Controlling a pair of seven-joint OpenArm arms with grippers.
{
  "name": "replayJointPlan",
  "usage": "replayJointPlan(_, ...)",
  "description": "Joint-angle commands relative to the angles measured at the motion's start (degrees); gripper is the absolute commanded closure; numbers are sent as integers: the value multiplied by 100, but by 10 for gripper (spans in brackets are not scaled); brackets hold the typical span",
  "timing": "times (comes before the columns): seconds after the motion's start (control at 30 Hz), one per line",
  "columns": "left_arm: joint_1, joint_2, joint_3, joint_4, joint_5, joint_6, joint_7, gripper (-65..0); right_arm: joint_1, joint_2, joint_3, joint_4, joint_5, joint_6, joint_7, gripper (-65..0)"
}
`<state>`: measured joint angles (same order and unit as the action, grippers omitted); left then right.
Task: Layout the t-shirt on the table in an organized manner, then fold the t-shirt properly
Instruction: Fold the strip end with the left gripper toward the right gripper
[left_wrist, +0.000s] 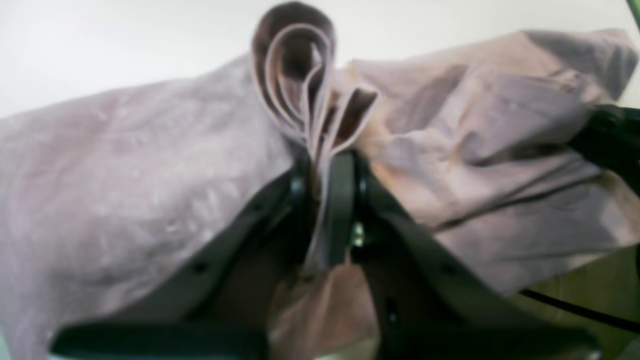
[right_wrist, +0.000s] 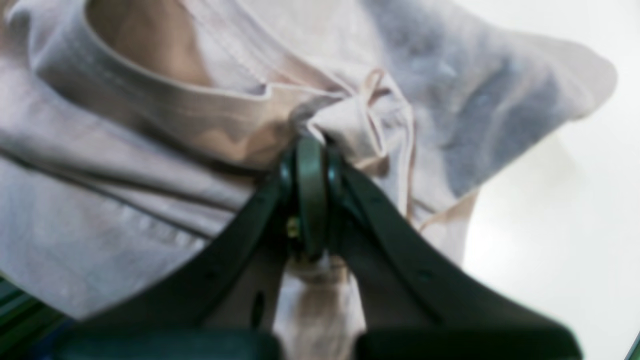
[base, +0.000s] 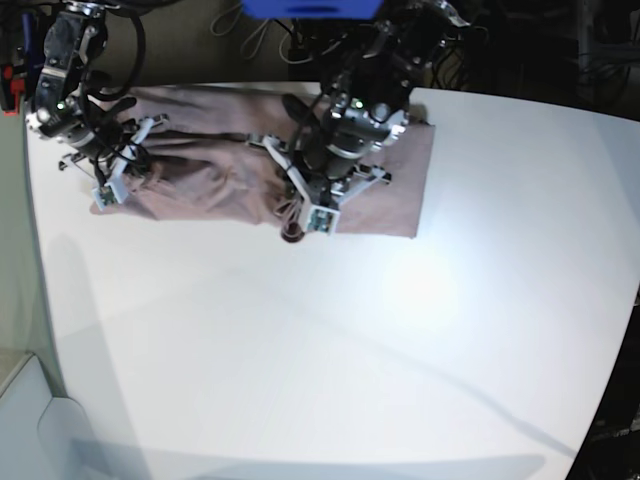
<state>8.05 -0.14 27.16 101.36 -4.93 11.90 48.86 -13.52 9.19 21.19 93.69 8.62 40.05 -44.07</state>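
The t-shirt (base: 215, 170) lies crumpled along the far edge of the table (base: 330, 360), stretching from the far-left corner toward the middle; both arms are down on it. The left gripper (left_wrist: 320, 192) has its jaws pinched tight on a looped, folded bunch of the pink cloth near the shirt's middle; the right gripper (right_wrist: 311, 192), at the left end, is clamped on a gathered tuft beside the collar band.

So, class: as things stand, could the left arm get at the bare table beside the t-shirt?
Probably not yet: the left claw is shut on a bunched fold of the t-shirt, so it is occupied, though the table lies open.
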Motion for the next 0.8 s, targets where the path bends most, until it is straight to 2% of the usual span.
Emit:
replayJointPlan(0.0, -45, 54, 14, 22, -4, 54, -73, 0, -6, 61, 4, 33, -93, -5, -116, 0)
replayJointPlan(0.13, -203, 63, 32, -119, -39, 45, 147, -7, -6, 61, 4, 33, -93, -5, -116, 0)
replayJointPlan(0.23, -282, 63, 32, -110, -39, 19, 595, -55, -6, 61, 4, 33, -93, -5, -107, 0)
replayJointPlan(0.3, -309, 63, 32, -66, -48, 19, 657, -97, -6, 61, 4, 33, -93, -5, -107, 0)
replayJointPlan(0.37, -282, 63, 32, 75, -48, 19, 648, -176, -6, 61, 4, 33, -93, -5, -107, 0)
replayJointPlan(0.53, -247, 63, 40, 470, -65, 19, 648, -444, 2, 61, 4, 33, -93, -5, -107, 0)
replayJointPlan(0.6, -247, 45, 40, 620, -250, 19, 648, -500, 2, 61, 4, 33, -93, -5, -107, 0)
replayJointPlan(0.67, -274, 1, 32, 787, -514, 19, 648, -492, 2, 61, 4, 33, -93, -5, -107, 0)
replayJointPlan(0.77, -291, -140, -12, 928, -716, 19, 648, -397, 2, 61, 4, 33, -93, -5, -107, 0)
